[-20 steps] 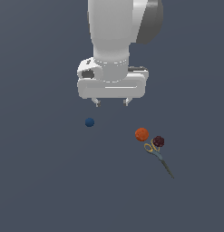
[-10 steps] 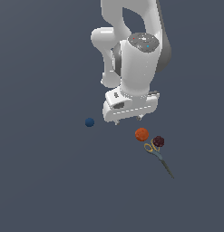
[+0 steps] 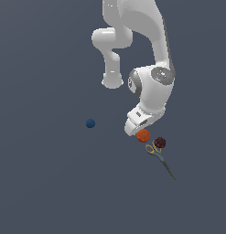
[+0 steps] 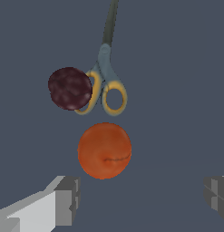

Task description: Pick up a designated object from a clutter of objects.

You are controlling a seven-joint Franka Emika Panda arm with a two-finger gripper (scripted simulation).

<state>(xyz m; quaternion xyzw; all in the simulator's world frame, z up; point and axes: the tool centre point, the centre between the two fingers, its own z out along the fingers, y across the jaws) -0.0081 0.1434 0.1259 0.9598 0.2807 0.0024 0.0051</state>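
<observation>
The designated object, a round orange-red ball [image 3: 142, 135] [image 4: 104, 150], rests on the dark floor in the clutter of objects. Next to it are a dark maroon bumpy ball [image 3: 160, 142] [image 4: 69, 88] and yellow-handled scissors [image 3: 156, 151] [image 4: 106, 86] with grey blades pointing away. My gripper [image 3: 138, 127] [image 4: 140, 197] hangs just over the orange ball, open. In the wrist view, one grey fingertip [image 4: 64, 201] and the other [image 4: 216, 192] stand wide apart, the ball just ahead of the gap, nearer the first. Nothing is held.
A small blue ball [image 3: 90, 123] lies alone toward the exterior view's left, well apart from the clutter. The white arm [image 3: 153, 87] rises above the gripper. The maroon ball touches the scissors' handles.
The arm has swung down and toward the exterior view's right, bringing the gripper from high above the floor to just over the orange ball. The objects have not moved.
</observation>
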